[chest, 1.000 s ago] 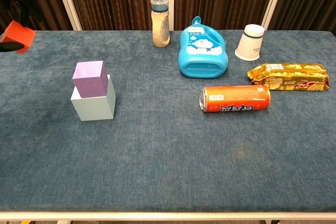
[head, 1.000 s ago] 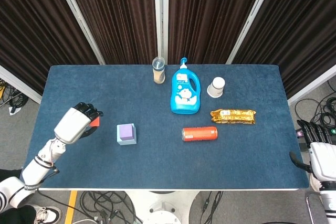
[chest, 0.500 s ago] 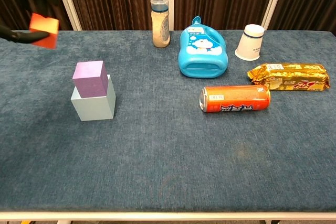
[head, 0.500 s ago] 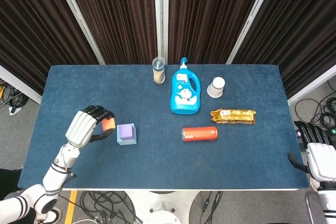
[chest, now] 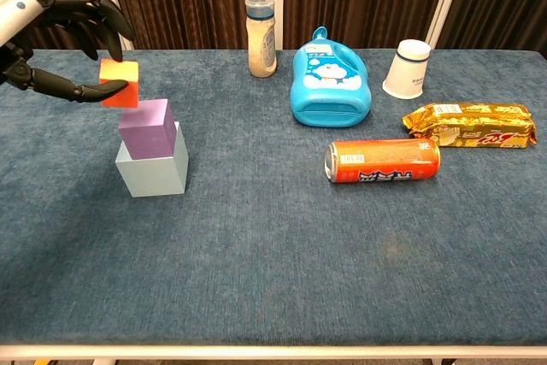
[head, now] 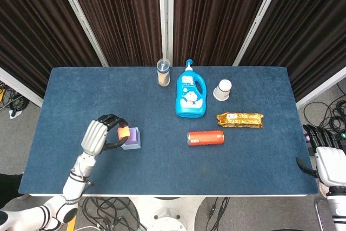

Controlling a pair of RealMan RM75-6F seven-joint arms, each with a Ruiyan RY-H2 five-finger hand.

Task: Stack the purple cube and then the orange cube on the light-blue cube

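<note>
The purple cube (chest: 147, 126) sits on the light-blue cube (chest: 154, 172) at the table's left; from the head view the purple cube (head: 131, 136) covers most of the light-blue one. My left hand (chest: 51, 36) pinches the small orange cube (chest: 119, 83) between thumb and fingers, just above the purple cube's left rear corner. In the head view the left hand (head: 101, 134) holds the orange cube (head: 123, 132) at the stack's left edge. My right hand (head: 328, 155) hangs off the table's right side, holding nothing, fingers apart.
A blue detergent bottle (chest: 330, 87) lies at the middle back, with a small capped bottle (chest: 261, 33) to its left and a white paper cup (chest: 408, 68) to its right. An orange can (chest: 382, 161) lies on its side beside a gold snack packet (chest: 470, 123).
My left hand has carried the orange cube rightward from left of the stack to just above the purple cube. The right hand has stayed put.
</note>
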